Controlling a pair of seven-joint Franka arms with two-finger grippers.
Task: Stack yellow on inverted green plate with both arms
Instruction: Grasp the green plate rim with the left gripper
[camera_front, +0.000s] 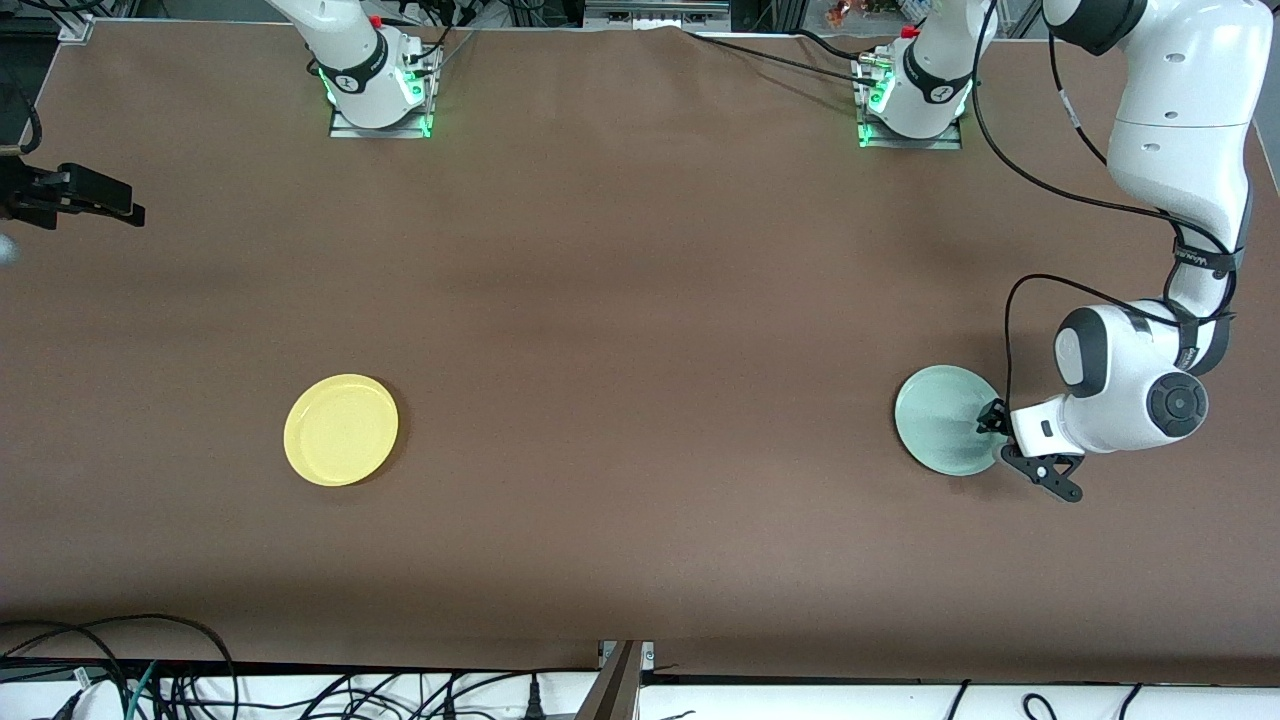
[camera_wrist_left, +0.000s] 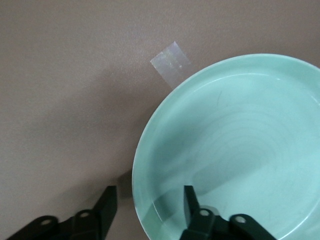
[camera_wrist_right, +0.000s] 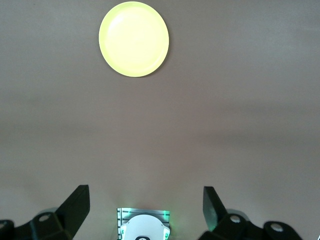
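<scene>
Seemingly left tool (camera_wrist_left: 147, 210) astride green plate (camera_wrist_left: 235, 145) rim

One yellow plate (camera_front: 341, 430), one green plate (camera_front: 945, 419), one strip of clear tape (camera_wrist_left: 171, 64), two robot arms (camera_front: 1150, 250).

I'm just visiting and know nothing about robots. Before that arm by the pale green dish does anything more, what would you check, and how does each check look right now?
1. Left gripper straddles the rim of the round pale mint-green plate, one finger inside, one outside: ok.
2. Fingers clamped on that rim: not ok, a gap shows.
3. Green plate inverted: not ok, its hollow faces up.
4. Round bright yellow plate lies flat and untouched toward the right arm's end of the brown table: ok.
5. Right gripper open, waiting up over the table: ok.
6. Clear strip of tape at the green plate's edge, sticking to it: cannot tell.
</scene>
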